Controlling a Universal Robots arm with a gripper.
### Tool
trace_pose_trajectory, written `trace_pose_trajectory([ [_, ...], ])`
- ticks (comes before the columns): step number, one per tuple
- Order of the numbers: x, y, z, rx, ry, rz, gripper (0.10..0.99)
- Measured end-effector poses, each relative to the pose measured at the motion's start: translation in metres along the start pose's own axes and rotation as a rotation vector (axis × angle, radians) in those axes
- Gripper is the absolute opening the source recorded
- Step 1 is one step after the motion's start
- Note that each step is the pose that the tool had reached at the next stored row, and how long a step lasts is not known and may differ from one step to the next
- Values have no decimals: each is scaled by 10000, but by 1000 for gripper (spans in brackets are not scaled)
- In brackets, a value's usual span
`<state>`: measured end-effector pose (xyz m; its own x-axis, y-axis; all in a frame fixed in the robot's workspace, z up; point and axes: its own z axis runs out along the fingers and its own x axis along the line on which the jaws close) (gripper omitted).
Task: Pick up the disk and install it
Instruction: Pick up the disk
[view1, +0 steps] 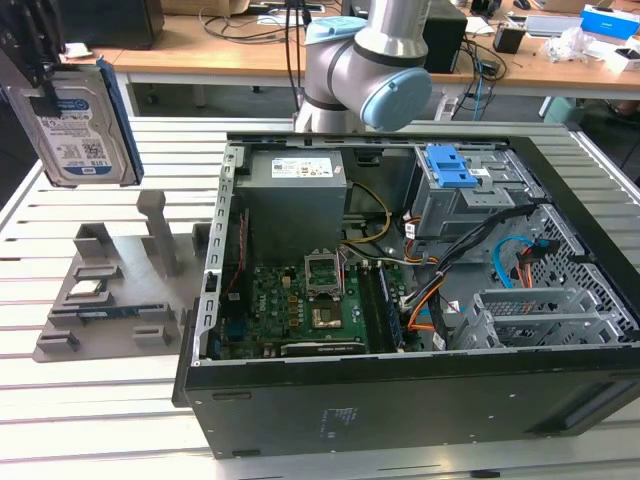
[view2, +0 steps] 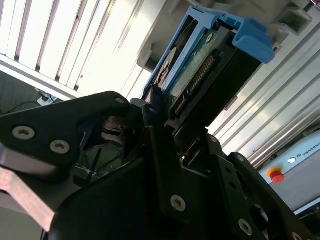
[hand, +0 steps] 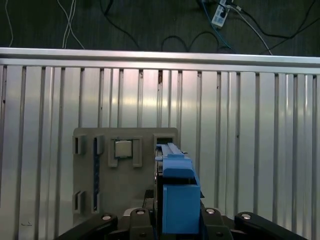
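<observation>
Aloft, the tool (view1: 42, 85) clamps the disk (view1: 82, 120); exterior view shows its label (view1: 70, 150), second wrist view its connectors (view2: 197, 78)

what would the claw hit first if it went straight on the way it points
Likely the grey parts holder on the slatted table, met by the disk the claw grips; depth is unclear.

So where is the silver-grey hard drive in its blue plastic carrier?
The hard drive is at the exterior view's upper left, clamped in the gripper above the grey tray, beside the open computer case.
</observation>
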<state>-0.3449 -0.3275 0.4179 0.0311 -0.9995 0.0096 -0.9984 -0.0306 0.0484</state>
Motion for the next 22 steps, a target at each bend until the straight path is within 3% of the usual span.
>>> trace_pose_trajectory([
  [10, 2, 9, -203, -1, 0, 0, 365],
  [22, 5, 25, -539, 0, 0, 0, 365],
])
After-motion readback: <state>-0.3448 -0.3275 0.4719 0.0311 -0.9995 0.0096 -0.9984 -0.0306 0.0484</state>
